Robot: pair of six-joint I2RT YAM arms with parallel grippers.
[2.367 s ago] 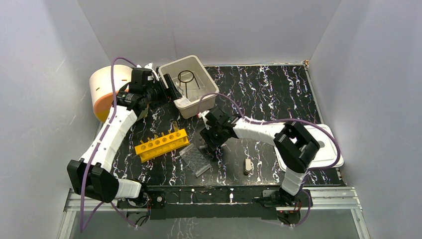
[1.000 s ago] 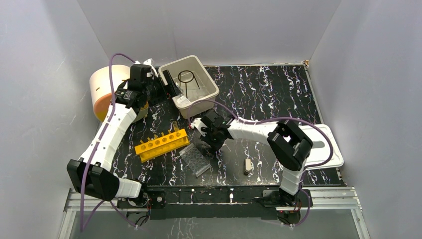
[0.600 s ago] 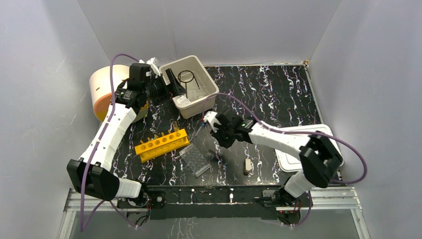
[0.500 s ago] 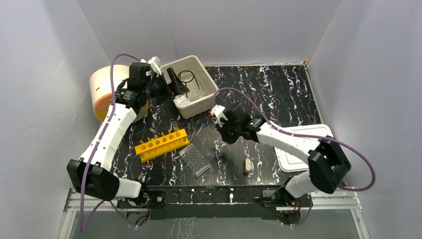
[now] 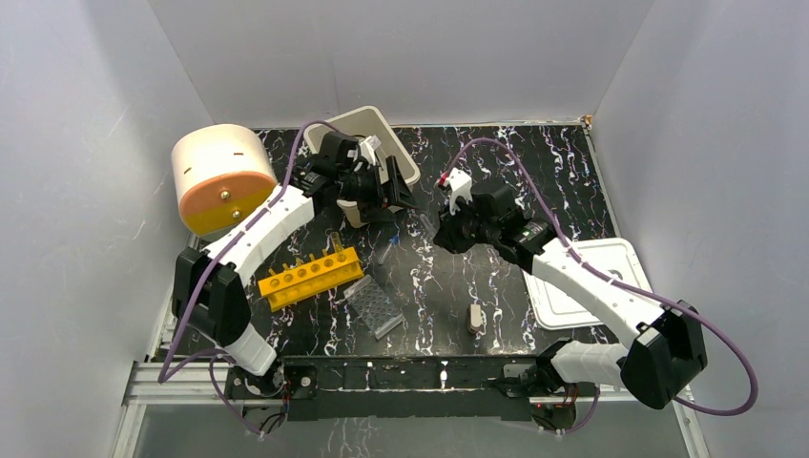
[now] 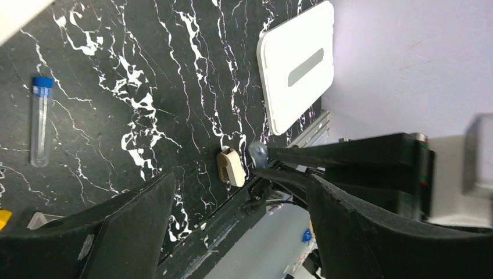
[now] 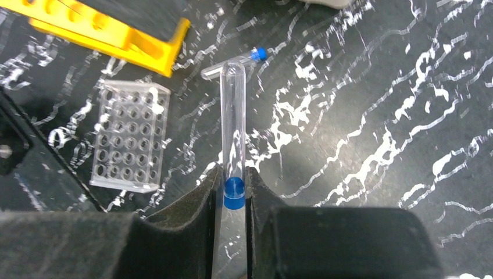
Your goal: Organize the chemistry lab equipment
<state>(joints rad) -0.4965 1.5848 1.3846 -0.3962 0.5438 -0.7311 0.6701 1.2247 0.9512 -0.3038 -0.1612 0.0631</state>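
Right gripper [image 7: 234, 174] is clamped on 1 blue-capped tube [image 7: 234, 116], held over the table's middle. Left gripper [image 6: 238, 180] hangs spread and empty by the tub [image 5: 408, 172] near the far edge. Next, I'd guess: pass the tube to the left gripper.

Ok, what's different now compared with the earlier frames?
The right gripper has lifted from the middle of the table and drawn back toward the far right, its fingers shut on a blue-capped tube. The left gripper, open, swung from the tub's left rim across its front. Yellow rack, well plate and white lid stayed put.
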